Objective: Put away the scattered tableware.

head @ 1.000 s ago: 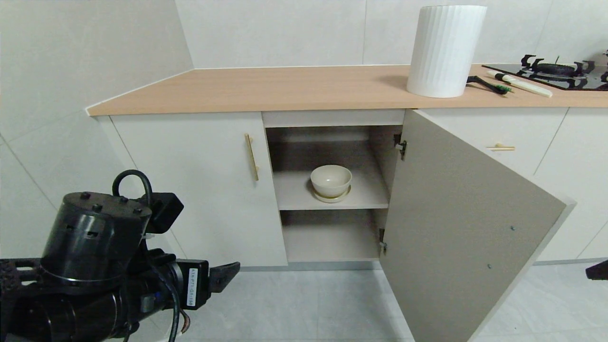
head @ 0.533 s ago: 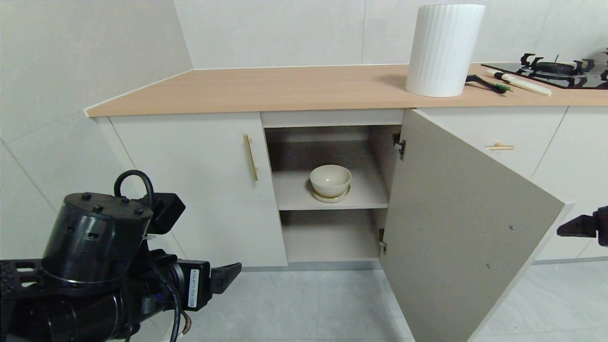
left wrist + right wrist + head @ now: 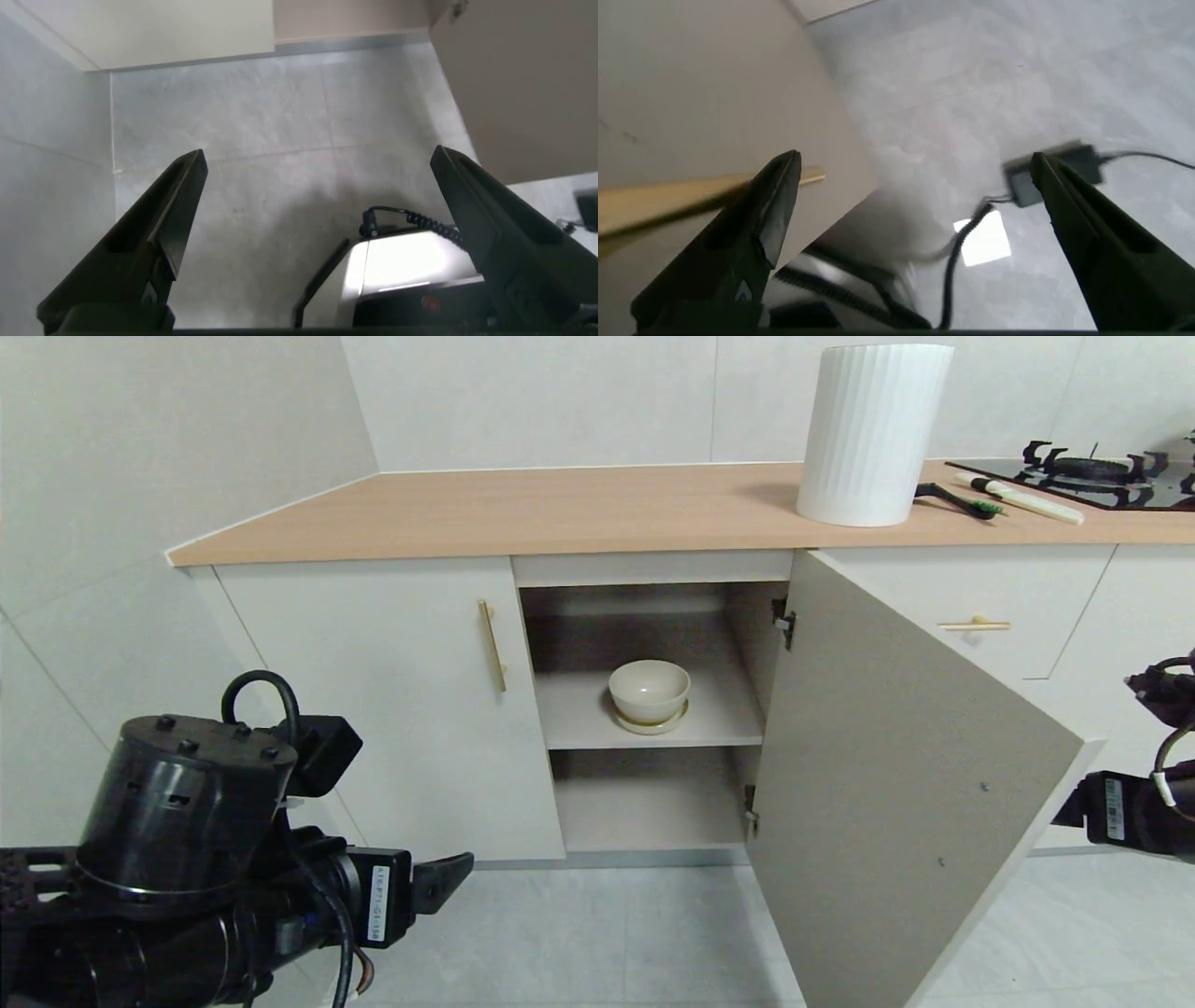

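Note:
A cream bowl sits on a small plate on the upper shelf of the open cabinet. The cabinet door stands swung out to the right. My right gripper is open at the door's outer edge, and the brass door handle runs past one of its fingers. In the head view the right wrist shows just behind that edge. My left gripper hangs open over the floor at the lower left, holding nothing.
On the wooden countertop stand a tall white ribbed container, a black brush and a pale utensil beside the stove. The left cabinet door is closed. Grey tiled floor lies in front.
My right arm has moved down and in from the right edge to the door's outer edge. The door has swung slightly inward. The left arm has stayed put.

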### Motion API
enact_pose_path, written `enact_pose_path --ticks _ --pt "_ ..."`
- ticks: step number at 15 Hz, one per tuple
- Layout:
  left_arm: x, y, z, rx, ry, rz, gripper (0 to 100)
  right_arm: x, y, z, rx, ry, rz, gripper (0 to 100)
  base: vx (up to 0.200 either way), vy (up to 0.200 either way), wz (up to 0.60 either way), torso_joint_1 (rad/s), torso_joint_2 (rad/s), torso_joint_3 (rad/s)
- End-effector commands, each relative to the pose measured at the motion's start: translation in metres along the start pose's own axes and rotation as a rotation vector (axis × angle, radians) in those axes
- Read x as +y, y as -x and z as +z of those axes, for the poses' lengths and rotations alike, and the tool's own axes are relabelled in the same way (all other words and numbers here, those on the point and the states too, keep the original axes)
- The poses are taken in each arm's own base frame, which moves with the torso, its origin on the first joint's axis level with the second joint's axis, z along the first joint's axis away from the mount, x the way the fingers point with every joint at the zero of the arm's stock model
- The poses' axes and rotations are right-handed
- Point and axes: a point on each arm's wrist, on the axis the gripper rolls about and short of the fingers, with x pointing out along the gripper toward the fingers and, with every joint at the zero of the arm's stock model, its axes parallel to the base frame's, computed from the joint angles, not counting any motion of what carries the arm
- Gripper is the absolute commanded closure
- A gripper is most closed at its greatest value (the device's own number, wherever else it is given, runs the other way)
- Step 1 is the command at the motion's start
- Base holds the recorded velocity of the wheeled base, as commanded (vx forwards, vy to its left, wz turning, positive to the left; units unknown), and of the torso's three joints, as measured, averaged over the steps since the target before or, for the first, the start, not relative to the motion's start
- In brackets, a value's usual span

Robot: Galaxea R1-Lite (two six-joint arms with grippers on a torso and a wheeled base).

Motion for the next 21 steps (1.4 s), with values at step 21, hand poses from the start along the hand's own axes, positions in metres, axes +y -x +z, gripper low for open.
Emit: enact_pose_path --ticks 21 --pt "-0.001 -0.006 -0.002 0.020 -0.032 0.009 0 0.151 -0.107 -0.041 -0.088 0.073 0.453 0 0.000 0.000 0.00 0.000 0.00 0.000"
